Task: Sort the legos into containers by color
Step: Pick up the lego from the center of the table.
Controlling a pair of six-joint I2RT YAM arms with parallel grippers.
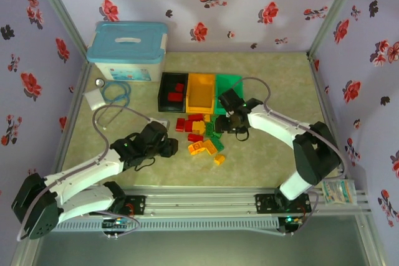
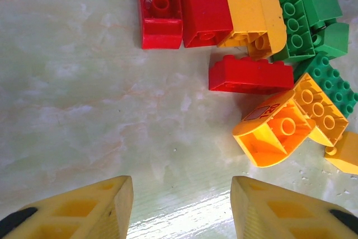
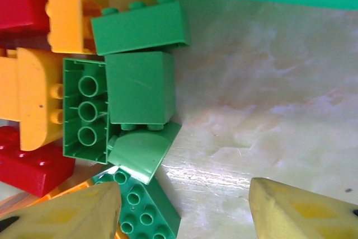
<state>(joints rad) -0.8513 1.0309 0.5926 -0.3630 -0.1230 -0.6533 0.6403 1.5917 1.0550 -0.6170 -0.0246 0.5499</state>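
Plainly, red legos [image 1: 175,96] lie in the black bin [image 1: 163,91]; left end effector [image 2: 180,187] and right end effector [image 3: 184,187] gape empty.

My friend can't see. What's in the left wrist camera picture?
A jumble of red, yellow-orange and green legos lies on a pale table, at the picture's upper right. The left gripper shows at the bottom edge, its yellow fingers open and empty.
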